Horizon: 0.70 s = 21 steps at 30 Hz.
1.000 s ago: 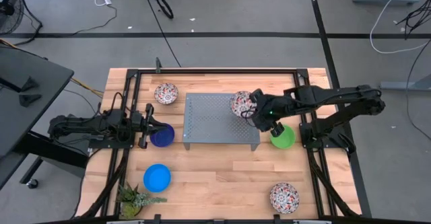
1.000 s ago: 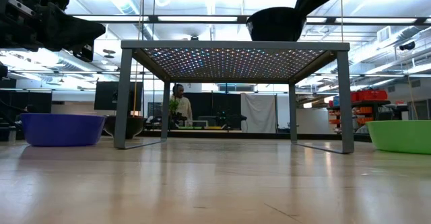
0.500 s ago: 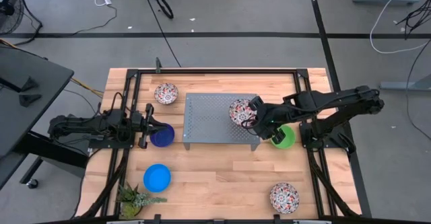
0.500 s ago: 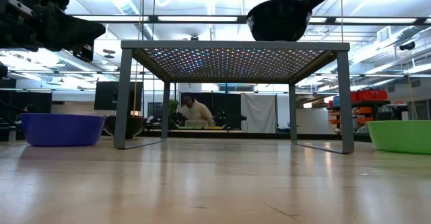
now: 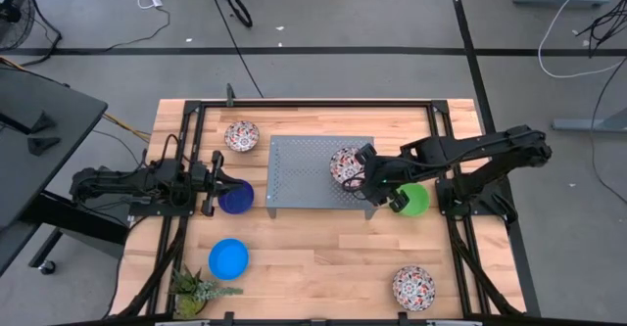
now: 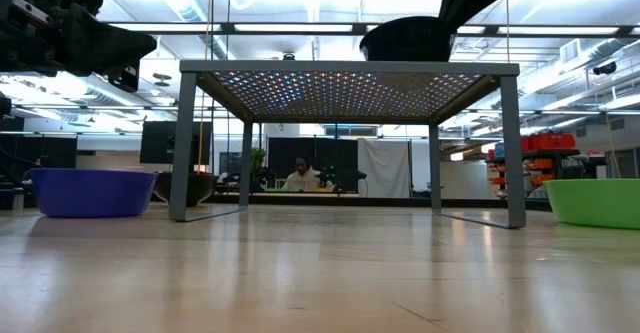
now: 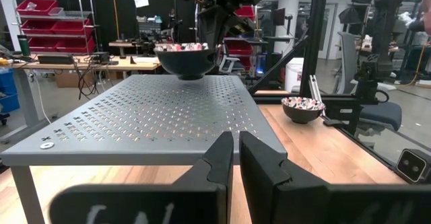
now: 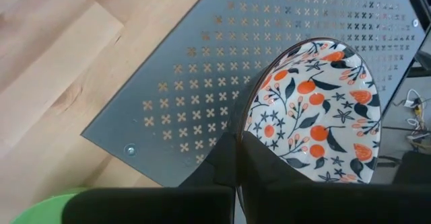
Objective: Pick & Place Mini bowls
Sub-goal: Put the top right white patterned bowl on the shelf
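Note:
My right gripper (image 5: 364, 169) is shut on a white floral mini bowl (image 5: 346, 163) over the right part of the grey perforated tray (image 5: 304, 174). In the low view the bowl (image 6: 405, 41) is at the tray top. My left gripper (image 5: 211, 182) is shut and empty, raised beside the dark blue bowl (image 5: 236, 198), which rests on the table. The green bowl (image 5: 412, 200) stands right of the tray. The bright blue bowl (image 5: 228, 258) is at the near left. Two more floral bowls (image 5: 241, 135) (image 5: 413, 288) stand at the far left and near right. My right gripper holds the floral bowl by its rim (image 8: 240, 138) on the side toward the table's right, one finger inside the bowl and one outside. The fingers come slanting down from the right. The bowl is upright, its foot (image 7: 190, 75) at the tray top; whether it rests there I cannot tell.
A small spiky green plant (image 5: 196, 289) stands at the near left corner. Black frame rails run along the table's left and right sides. Bare wood lies between the tray and the near edge. A person sits in the room beyond (image 6: 300, 178).
My right gripper has carried the floral bowl a little toward the table's near edge and left over the tray, and has come down, so the bowl is now at the tray top. The bowl stays upright. My left arm has kept still.

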{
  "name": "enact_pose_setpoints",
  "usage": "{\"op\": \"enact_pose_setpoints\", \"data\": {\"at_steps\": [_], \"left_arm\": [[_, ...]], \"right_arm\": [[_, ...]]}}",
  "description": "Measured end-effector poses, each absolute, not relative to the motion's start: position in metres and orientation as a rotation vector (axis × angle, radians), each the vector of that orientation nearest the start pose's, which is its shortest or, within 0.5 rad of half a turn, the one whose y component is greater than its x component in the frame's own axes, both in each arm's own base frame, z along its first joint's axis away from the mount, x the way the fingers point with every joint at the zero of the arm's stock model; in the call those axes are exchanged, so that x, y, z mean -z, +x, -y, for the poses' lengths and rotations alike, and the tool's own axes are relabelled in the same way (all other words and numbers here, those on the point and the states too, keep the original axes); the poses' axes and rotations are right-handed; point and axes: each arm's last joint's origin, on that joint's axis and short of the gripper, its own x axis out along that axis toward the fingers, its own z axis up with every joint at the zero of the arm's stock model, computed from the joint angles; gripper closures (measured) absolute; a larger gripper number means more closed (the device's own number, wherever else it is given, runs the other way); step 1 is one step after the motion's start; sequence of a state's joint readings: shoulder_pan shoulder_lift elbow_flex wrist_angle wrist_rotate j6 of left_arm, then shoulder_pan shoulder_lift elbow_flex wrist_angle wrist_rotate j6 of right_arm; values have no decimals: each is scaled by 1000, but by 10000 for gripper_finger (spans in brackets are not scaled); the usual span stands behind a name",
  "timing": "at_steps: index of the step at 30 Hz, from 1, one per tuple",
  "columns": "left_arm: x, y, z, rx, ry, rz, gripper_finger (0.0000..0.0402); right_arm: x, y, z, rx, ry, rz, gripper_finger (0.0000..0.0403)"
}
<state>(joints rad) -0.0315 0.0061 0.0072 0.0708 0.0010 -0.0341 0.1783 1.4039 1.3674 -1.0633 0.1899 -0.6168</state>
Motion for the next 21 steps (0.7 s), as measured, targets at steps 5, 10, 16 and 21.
{"op": "enact_pose_setpoints", "data": {"at_steps": [5,10,16,21], "left_arm": [[-172,97,3,34,-35,71,369],[-172,97,3,33,-35,71,369],[-172,97,3,34,-35,71,369],[-172,97,3,34,-35,71,369]], "right_arm": [[-327,266,-42,-300,-712,-1071,403],[-328,266,-42,-272,-673,-1064,403],[-328,266,-43,-262,-657,-1064,403],[-322,266,-47,-268,-680,-1068,403]]}}
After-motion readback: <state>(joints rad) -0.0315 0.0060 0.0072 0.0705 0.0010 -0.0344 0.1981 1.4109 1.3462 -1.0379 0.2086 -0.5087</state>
